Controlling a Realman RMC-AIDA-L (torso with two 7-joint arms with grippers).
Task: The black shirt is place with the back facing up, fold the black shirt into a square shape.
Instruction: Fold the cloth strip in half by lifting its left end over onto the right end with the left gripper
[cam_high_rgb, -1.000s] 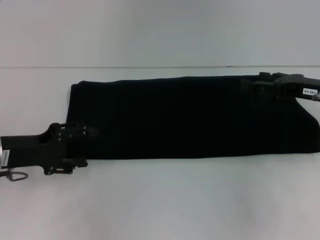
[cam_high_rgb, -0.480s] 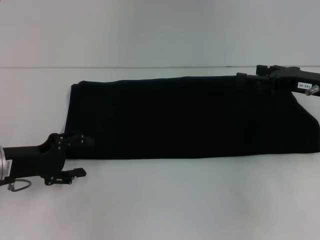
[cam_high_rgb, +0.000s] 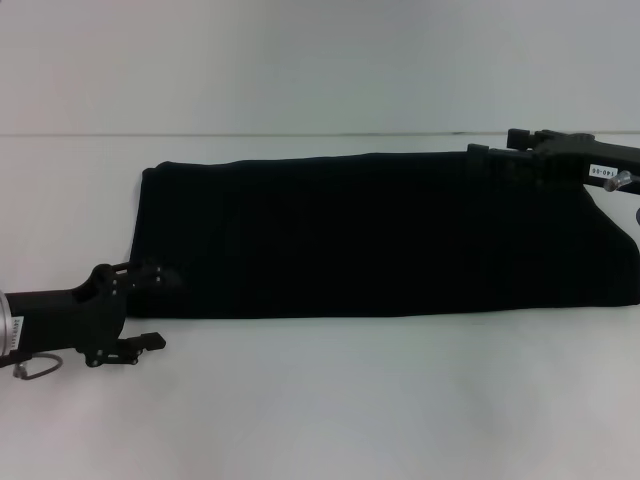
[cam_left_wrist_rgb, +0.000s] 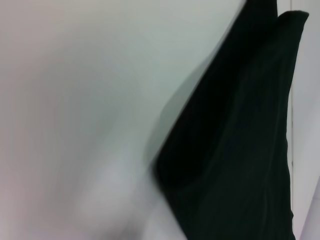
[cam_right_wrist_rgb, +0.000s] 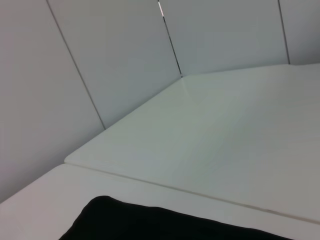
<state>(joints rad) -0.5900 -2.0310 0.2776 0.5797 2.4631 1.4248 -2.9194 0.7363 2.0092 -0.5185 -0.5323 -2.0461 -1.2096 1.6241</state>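
With the black shirt a long band, your left gripper at 8 o'clock has wide jaws, the right gripper at 2 does too, so pinch both end corners evenly before folding across.

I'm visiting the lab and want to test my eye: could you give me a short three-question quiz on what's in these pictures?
1. True or false: the black shirt already lies as a long band across the white table.
2. Which gripper is at the shirt's far edge? A) left gripper B) right gripper
3. Fill in: the left gripper is at the shirt's near ____ corner, by the robot's own sides.

Key:
1. True. It is a long strip, not yet a square.
2. B. The right gripper is at the far right edge.
3. Left. Its fingers stand apart, holding no cloth.
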